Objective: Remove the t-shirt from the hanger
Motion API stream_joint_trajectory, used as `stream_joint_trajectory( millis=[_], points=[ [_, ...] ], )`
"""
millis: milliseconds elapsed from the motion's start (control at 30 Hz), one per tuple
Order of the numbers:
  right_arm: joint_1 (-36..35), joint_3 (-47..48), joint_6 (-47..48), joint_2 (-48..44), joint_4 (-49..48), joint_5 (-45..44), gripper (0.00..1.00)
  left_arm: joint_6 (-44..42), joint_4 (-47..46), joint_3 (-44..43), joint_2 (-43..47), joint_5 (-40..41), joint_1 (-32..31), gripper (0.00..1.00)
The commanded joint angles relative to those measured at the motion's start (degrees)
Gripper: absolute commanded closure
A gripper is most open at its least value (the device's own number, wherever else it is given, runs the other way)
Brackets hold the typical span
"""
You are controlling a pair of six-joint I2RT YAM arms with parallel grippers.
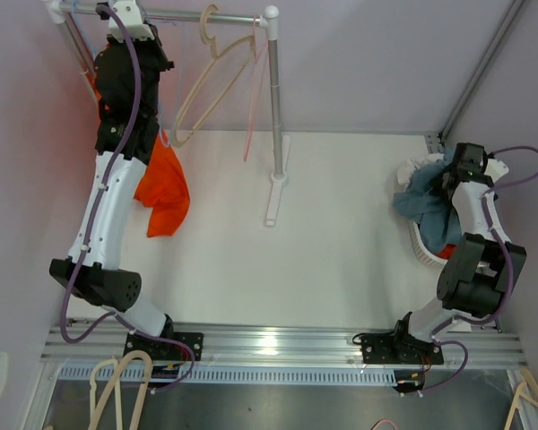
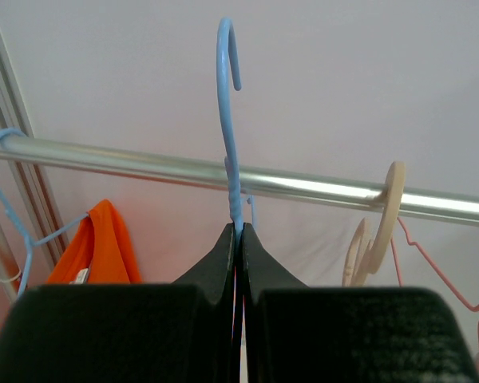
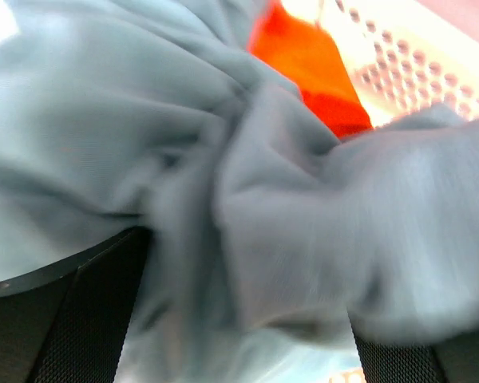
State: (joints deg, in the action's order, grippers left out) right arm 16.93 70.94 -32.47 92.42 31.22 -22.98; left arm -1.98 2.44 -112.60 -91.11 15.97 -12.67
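T-shirt (image 1: pixel 417 199) against right end effector (image 1: pixel 452 173), above basket (image 1: pixel 419 244)

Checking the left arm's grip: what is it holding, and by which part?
The left gripper is shut on the blue hanger, pinching its neck just below the hook.

Blue-grey t-shirt (image 1: pixel 420 199) bunched over basket (image 1: pixel 420 252); blue hanger (image 2: pixel 230 159) upright.

Left arm (image 1: pixel 103 206) reaches high over far-left corner, left gripper (image 2: pixel 238 235) pinched closed; right arm (image 1: pixel 475 242) folds at right edge, right gripper (image 1: pixel 452 172) spread.
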Motion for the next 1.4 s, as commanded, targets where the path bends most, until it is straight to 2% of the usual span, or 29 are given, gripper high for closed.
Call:
stream_joint_trajectory(
  millis=[0,167,233,433,767,1000,1367],
  points=[
    [-1.5,7.1,1.5,-5.1,1.5,0.6,0.01,-0.9,-0.9,-4.6,-0.5,-5.7,2.1,0.99],
    [-5.5,12.0,5.7,-9.1,2.3,2.0,0.00,-0.1,-0.4,-5.9,-2.8,-10.7,3.7,0.99],
    [-7.2,11.8,7.1,-11.4,-0.5,4.3,0.00,-0.1,-0.4,-6.8,-4.3,-12.3,4.0,0.99],
    [-7.9,9.0,9.7,-20.3,-8.8,16.2,0.01,0.6,0.6,-10.2,-8.2,-15.5,5.2,0.99],
    [-8.8,9.2,9.9,-19.2,-9.0,18.7,0.01,5.0,3.3,-17.0,-14.3,-21.5,5.7,0.99],
    [-10.0,9.4,9.4,-18.2,-9.5,18.3,0.01,6.2,2.1,-11.4,-13.2,-23.8,4.9,0.99],
    [-10.9,9.4,9.1,-17.7,-9.3,18.9,0.01,4.0,-1.3,-2.2,-7.9,-19.8,0.4,0.99]
  ],
)
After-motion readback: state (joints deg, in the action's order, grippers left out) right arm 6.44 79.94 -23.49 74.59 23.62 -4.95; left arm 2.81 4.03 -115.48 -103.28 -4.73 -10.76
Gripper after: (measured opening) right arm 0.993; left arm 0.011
